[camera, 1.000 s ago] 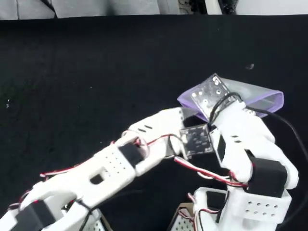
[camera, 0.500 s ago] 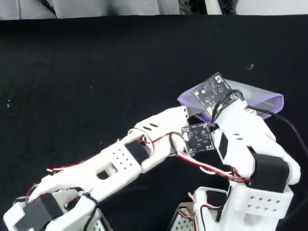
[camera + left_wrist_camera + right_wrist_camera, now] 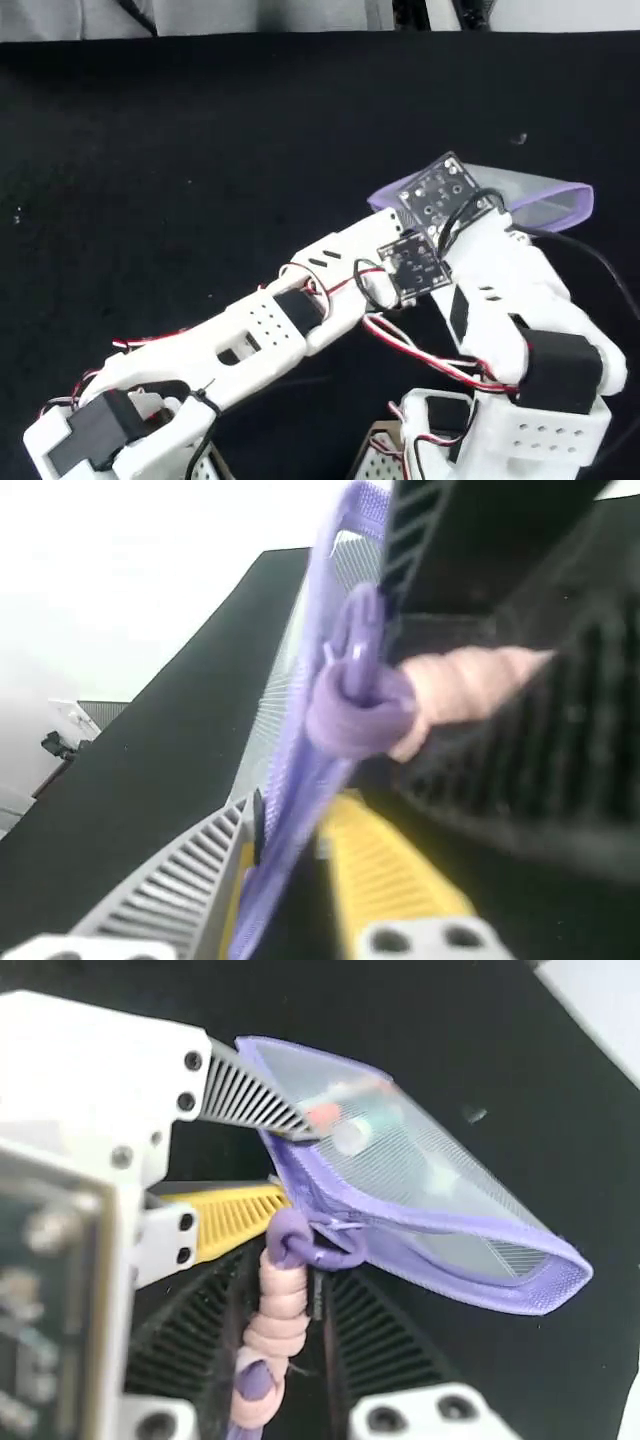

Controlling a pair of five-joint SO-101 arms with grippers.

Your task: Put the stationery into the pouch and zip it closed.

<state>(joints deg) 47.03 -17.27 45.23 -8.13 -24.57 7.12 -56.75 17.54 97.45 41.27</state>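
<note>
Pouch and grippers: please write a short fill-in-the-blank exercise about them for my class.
The see-through mesh pouch has ____ trim.
The left gripper clamps the pouch's edge between a grey finger and a ____ finger.
The right gripper pinches the cord on the zip pull, twisted from purple and ____ strands.
The table under the arms is ____.

Missing words: purple; yellow; pink; black.

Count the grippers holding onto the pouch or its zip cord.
2. The left gripper clamps the purple edge of the pouch beside the zip; the right gripper holds the pink-and-purple pull cord tied to the zipper slider.
</note>
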